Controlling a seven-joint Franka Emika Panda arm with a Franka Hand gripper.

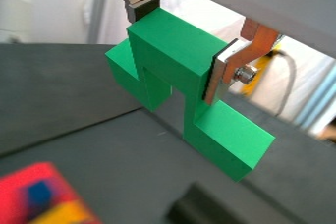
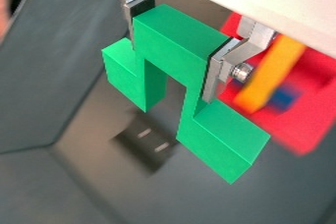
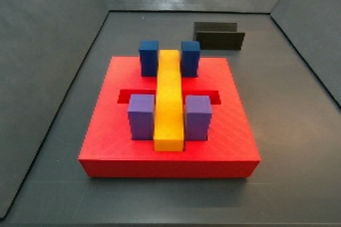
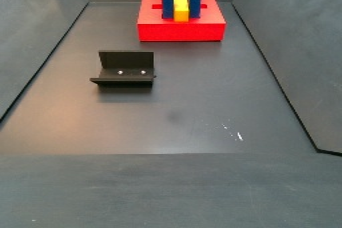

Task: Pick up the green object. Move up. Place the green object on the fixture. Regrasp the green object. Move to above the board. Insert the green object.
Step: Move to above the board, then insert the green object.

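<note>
Wrist views both showing the pincer (image 1: 184, 41) clamping the green object (image 1: 184, 85) by its raised block, hanging high above the floor, out of both side views. Judging pickup and lift done; fixture (image 4: 124, 69) placement, regrasp, board (image 3: 170, 146) insertion remaining. Nothing blocking.

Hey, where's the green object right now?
The green object is clamped between the gripper's fingers in both wrist views, raised above the dark floor; neither side view shows it, so it's off the fixture and the board.
</note>
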